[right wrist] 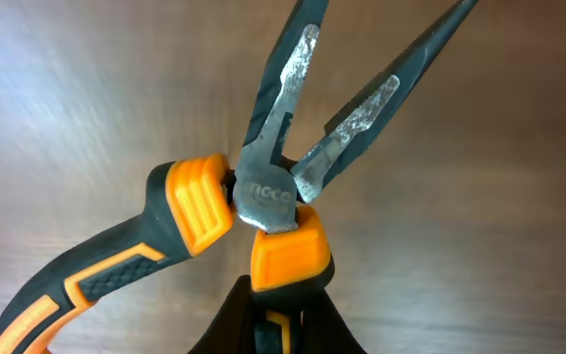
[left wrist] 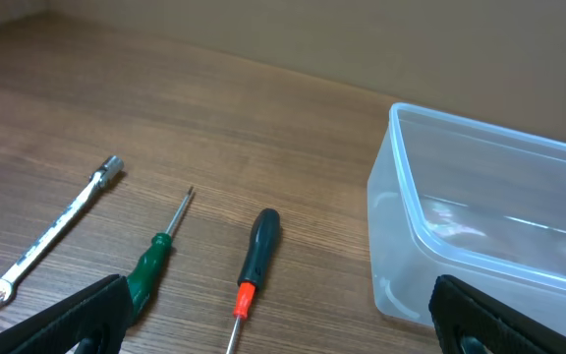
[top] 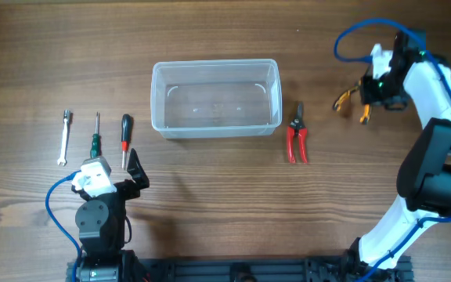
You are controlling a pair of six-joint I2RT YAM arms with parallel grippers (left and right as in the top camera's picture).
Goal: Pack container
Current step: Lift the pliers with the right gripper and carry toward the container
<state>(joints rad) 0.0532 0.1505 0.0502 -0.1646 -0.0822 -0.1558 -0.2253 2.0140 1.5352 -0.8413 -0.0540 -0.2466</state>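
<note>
Left claw (left wrist: 278,324): jaws spread wide, nothing between them; it hangs well above the table (left wrist: 263,108).
Right claw (right wrist: 283,315): closed tight on one orange-and-black handle of the pliers (right wrist: 263,202).
Pliers: long-nosed, with their own jaws spread apart and pointing away from the right claw. The second handle splays out to one side, free of the fingers. The table behind them is blurred, and they are held clear of it.
Container (left wrist: 489,226): clear plastic tub standing upright on the table, ahead of the left claw and off to its right, with nothing visible inside. It is well apart from the right claw, on the left arm's side of it.
Black-and-red screwdriver (left wrist: 254,261): lies flat straight ahead of the left claw, between the lines of its two fingers, handle pointing away from the claw.
Green-handled screwdriver (left wrist: 155,261): just beside the black-and-red one, nearer the left finger of that claw, tip pointing away.
Wrench (left wrist: 52,231): slim and silver, furthest to the left, ahead of the left claw and outside its left finger.
Red pruning shears (top: 297,135): flat on the table just beside the container's short end, between the container and the right claw, apart from both claws.
</note>
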